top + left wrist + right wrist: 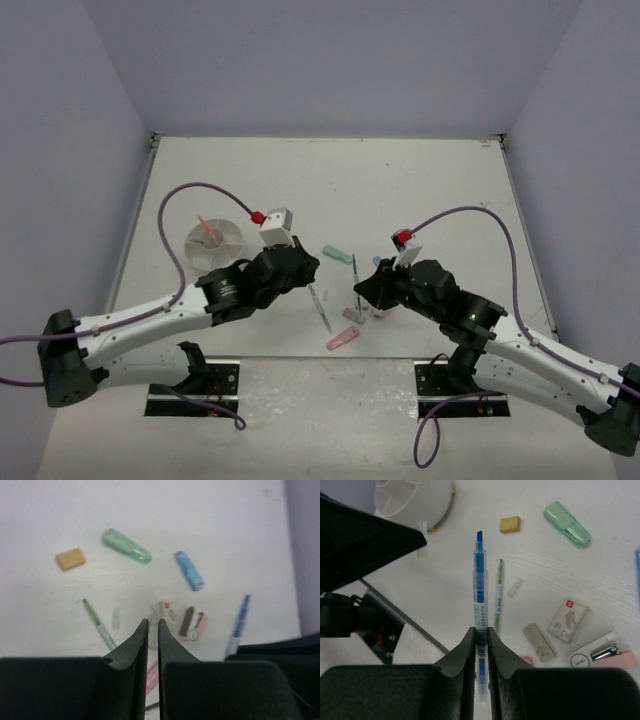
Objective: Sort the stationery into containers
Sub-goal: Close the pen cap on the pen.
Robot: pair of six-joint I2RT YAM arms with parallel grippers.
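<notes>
**pen_sorter:** The right gripper [480, 630] is pinching the blue pen [479, 575] near its middle. The jaws are squeezed onto the barrel and the tip is pointing out front. I can't tell if it's clear of the table [560, 580]. The holder [420, 505] is sitting well off to the left. Any tips for getting it in clean?

**yam_fan:** I'd be lifting it high first, since the green pen [498, 595] and grey eraser [538, 642] are lying right under it. You're gripping it near the middle, so the front end is probably going to be wobbling, and I'd be going slow. Then I'd be tipping it nose-down over a compartment before opening.

The left gripper [152, 622] is also sitting between you and the holder. Its fingers are nearly touching and I'm seeing a small, clear whitish thing in them. I'm guessing it's needing to back off, or you're swinging around it. A pink pen [205, 232] is leaning in the holder, so I'd be aiming there.
</notes>
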